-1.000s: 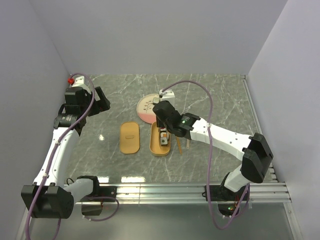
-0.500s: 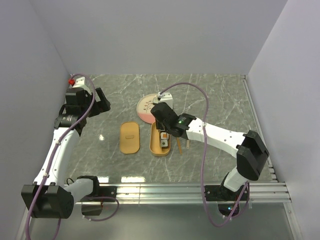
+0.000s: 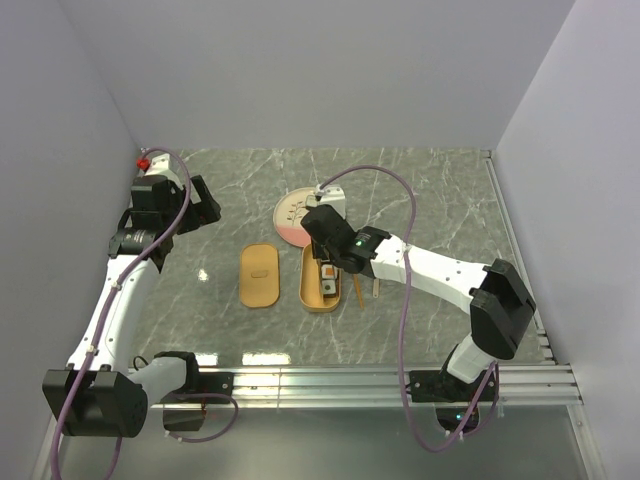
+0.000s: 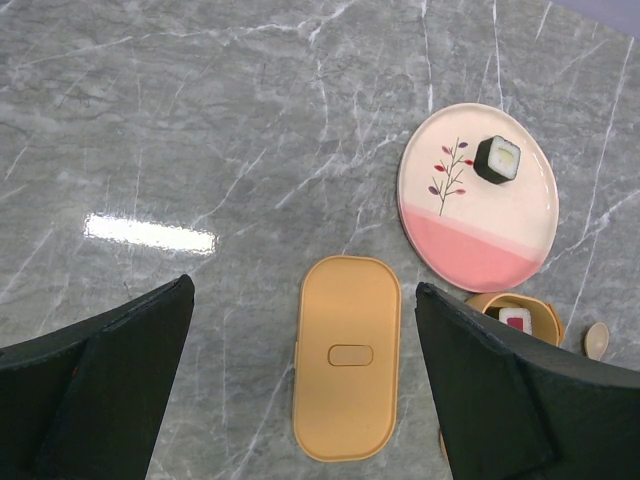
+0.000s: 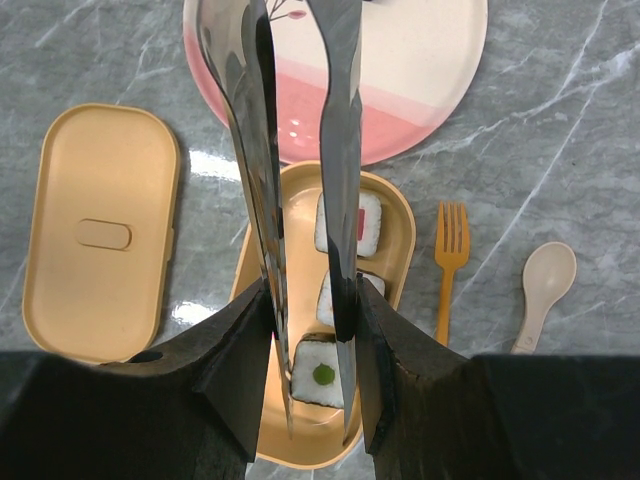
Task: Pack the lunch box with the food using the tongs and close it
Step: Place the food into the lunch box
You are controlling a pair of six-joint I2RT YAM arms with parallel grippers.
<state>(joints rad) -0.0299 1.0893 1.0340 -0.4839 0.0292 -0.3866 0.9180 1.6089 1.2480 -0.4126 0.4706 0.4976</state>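
1. Clearly, the tongs (image 5: pixel 300 200) are clamped between the right fingers (image 5: pixel 235 370), with both slender arms projected down over the lunch box (image 5: pixel 400 225); the tips are seen at the sushi near the box's near end.
2. Directly below the right fingers, the open lunch box base is seen on the table (image 3: pixel 440 200), and three sushi pieces (image 5: pixel 322 372) are counted inside it: one at the near end with a green centre, one in the middle, one at the far end with a red centre.
3. One further sushi piece (image 4: pixel 497 159) is seen on the plate, just beyond the lunch box.
4. One lid (image 5: pixel 95 235) is laid flat just left of the lunch box, apart from it, with its oval recess facing up.
5. Just right of the lunch box, one orange fork (image 5: pixel 450 265) and one beige spoon (image 5: pixel 545 290) are laid side by side.
6. The left fingers (image 4: pixel 110 390) are spread wide apart with nothing between them, held high over the table well left of the lunch box; the lid is seen through the gap.
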